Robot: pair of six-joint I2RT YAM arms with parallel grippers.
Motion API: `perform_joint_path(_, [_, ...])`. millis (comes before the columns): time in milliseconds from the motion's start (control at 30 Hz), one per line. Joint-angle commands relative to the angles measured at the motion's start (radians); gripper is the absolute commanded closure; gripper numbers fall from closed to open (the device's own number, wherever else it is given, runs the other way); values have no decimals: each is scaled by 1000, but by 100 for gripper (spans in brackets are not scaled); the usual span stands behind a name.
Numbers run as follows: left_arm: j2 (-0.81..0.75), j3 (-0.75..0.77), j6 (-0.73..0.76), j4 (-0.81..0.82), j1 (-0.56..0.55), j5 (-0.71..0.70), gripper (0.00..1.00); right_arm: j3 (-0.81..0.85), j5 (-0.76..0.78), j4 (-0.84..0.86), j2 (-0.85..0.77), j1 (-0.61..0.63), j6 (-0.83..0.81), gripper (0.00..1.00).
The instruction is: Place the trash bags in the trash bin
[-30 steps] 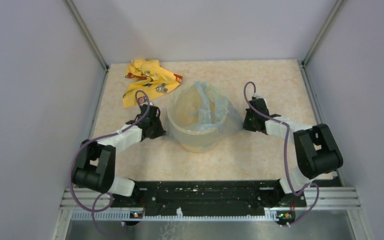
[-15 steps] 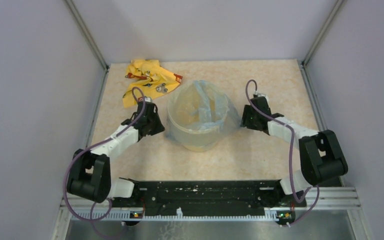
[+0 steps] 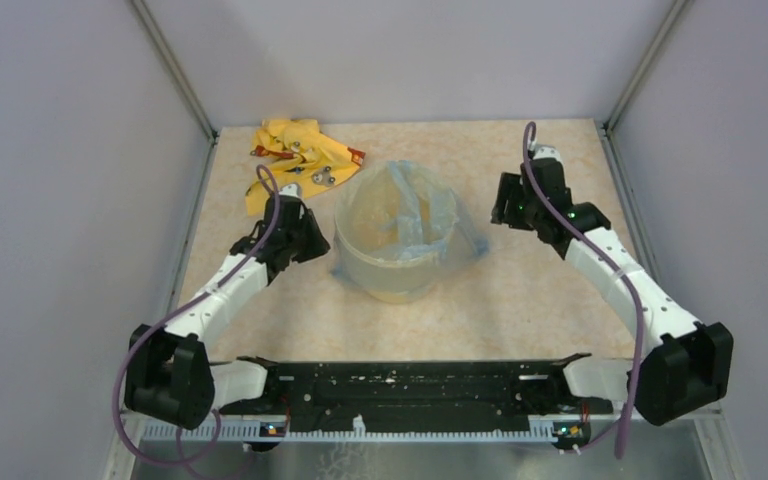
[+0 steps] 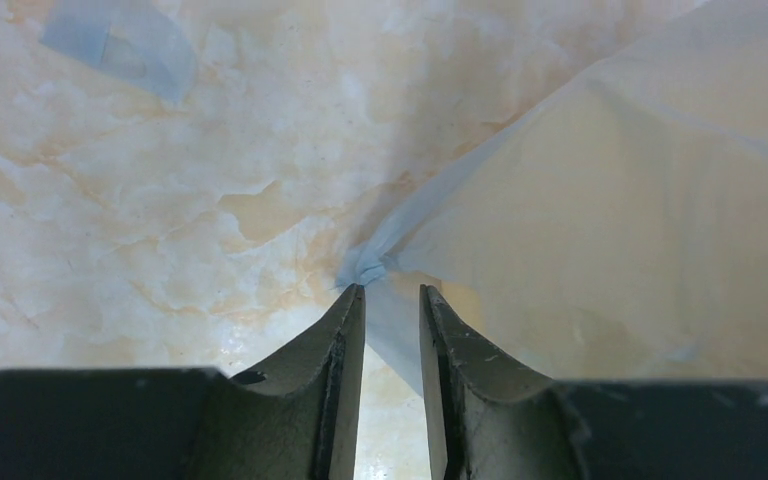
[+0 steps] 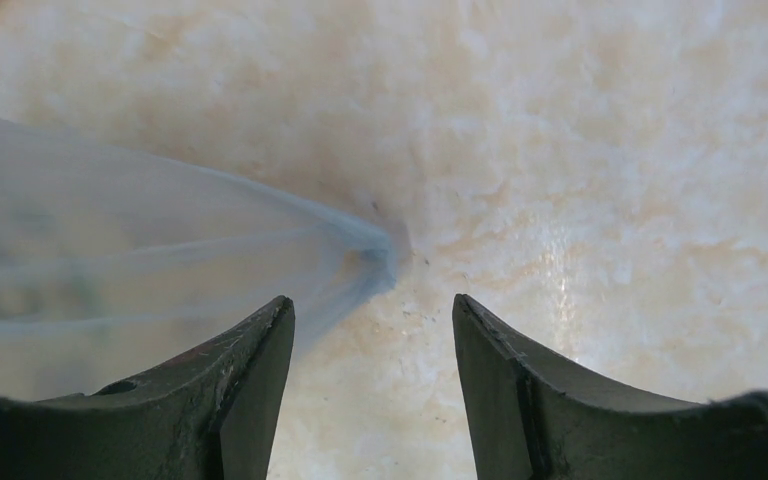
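- On my left, the left pincer (image 4: 391, 290) sits low over the table (image 3: 520, 300). Its jaws are parted by a narrow slit, and a puckered corner of the trash bag (image 4: 610, 200) lies just off the tips, apparently not clamped.
- On my right, the right pincer (image 5: 371, 300) stands wide open and grips nothing. The bag's opposite corner comes to a point on the table just ahead of the gap.
- Mid-table, the pale blue-grey film is draped over the trash bin (image 3: 390, 280). It sags into the mouth, and its skirts spill down the outside on both sides to the table.
- My read is that the bag lines the bin and the step is close to done, though the loose corners may want tucking.
- The film looks feather-light, limp and slippery. It would crumple rather than resist, and it could tear or drag the bin if yanked.
- I would take it at the bunched corners or at a fold over the rim, pinching fully, since a single layer may slide out.
- Farthest back, a yellow cloth (image 3: 295, 150) lies crumpled near the left rear corner, apart from the bin.
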Motion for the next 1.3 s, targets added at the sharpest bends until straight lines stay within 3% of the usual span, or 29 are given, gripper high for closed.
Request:
perform_joint_path(0, [-49, 56, 26, 16, 3, 67, 68, 229, 52, -149, -35, 96, -68, 40])
perform_joint_path(233, [-64, 87, 29, 19, 3, 152, 74, 571, 123, -277, 103, 341, -106, 41])
perform_joint_path(433, [-105, 147, 59, -42, 3, 92, 73, 778, 228, -359, 295, 467, -153, 42])
perform_joint_path(667, [-159, 281, 144, -68, 3, 28, 61, 898, 293, -362, 398, 466, -222, 41])
perform_joint_path(800, [-93, 404, 233, -46, 2, 116, 45, 922, 274, -328, 450, 445, -269, 40])
perform_joint_path(967, [59, 559, 312, -74, -10, 242, 29, 903, 114, -254, 475, 378, -324, 40])
perform_joint_path(1133, [175, 656, 385, -93, -44, 334, 25, 911, -34, -217, 499, 346, -373, 43])
perform_joint_path(1267, [230, 695, 451, -107, -86, 347, 25, 930, -64, -234, 538, 343, -397, 47])
